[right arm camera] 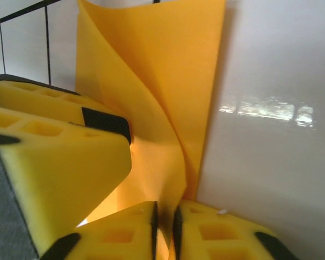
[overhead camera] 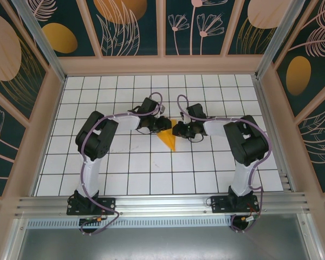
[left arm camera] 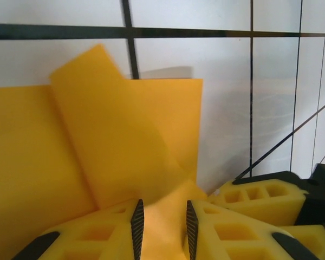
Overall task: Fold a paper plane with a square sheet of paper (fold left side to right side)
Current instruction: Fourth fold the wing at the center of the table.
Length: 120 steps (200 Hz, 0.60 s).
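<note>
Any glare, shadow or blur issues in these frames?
Right wrist: window-like glare on the table beside the paper, close foreground soft; left wrist: the paper's raised flap throws a soft shadow on the table; top external: even light, sharp.

The left end effector (overhead camera: 161, 124) and right end effector (overhead camera: 183, 129) crowd the middle of the tabletop (overhead camera: 151, 169) from either side, nearly touching over the orange paper (overhead camera: 168, 140), whose raised flap stands between them, while the left arm (overhead camera: 95, 142) and right arm (overhead camera: 247, 144) arch across both flanks; the tiled rows nearer and farther lie open.
</note>
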{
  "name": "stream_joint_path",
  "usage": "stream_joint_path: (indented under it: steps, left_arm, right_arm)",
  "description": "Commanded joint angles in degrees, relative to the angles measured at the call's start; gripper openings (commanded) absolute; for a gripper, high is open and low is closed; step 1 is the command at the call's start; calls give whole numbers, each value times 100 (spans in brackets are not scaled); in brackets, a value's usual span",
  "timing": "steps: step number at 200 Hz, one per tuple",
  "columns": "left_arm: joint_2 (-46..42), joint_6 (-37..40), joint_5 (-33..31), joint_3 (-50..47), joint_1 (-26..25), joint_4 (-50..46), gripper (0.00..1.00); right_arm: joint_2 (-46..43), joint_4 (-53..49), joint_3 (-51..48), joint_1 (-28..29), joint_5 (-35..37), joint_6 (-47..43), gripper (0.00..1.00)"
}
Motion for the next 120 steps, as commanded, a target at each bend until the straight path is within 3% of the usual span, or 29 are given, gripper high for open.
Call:
stream_joint_path:
  steps: [1,30,56,90,120]
  left_arm:
    - [224,-7,-408,-327,-36,-411,30]
    - [228,-25,-385,-337,-38,-368,30]
    - [252,-25,-372,-318,-40,-347,30]
    - [278,-27,-374,-315,-40,-347,30]
    - [288,-25,-377,-301,-40,-347,30]
  right_arm:
    - [-356,-498,143,-104,398,-181,27]
    - [-986,-632,-90,-128,451,-193,36]
    - [-1480,-606,-476,-55,314,-124,37]
    - [-1832,-25,-922,278,-423,187,31]
    - [-1643,106,-872,691,-463,333,23]
